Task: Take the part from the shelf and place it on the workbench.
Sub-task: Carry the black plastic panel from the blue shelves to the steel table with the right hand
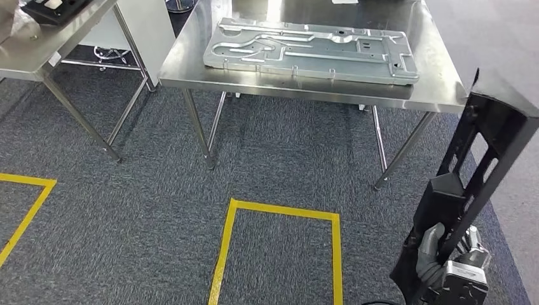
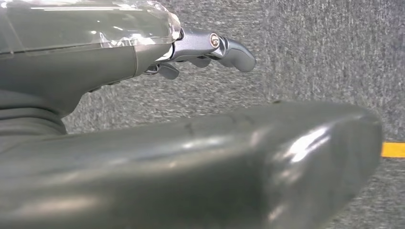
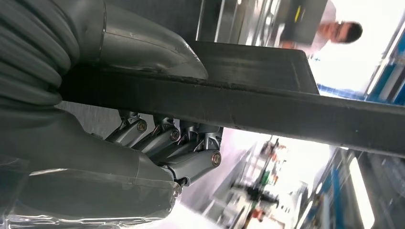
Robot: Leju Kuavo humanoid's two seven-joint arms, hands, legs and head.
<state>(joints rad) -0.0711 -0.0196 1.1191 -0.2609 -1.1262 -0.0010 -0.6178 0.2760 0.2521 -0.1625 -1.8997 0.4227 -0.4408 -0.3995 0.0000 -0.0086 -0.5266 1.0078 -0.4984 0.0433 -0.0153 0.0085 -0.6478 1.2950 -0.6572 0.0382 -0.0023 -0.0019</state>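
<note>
Grey carpet point(image 1: 159, 190) with yellow tape lines point(image 1: 279, 210); a second steel table point(image 1: 38, 57) stands far left.

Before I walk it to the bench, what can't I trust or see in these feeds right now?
- Black part: head view, its lower end is cut off by the bottom edge and its upper end runs near the right edge.
- Right hand: head view, partly hidden behind the part; the grip contact is unclear.
- Left hand: left wrist view, the hand and index finger block most of the other fingers.
- Workbench: its far edge is cut off at the top.
- Right wrist view: the background is blurred.
</note>
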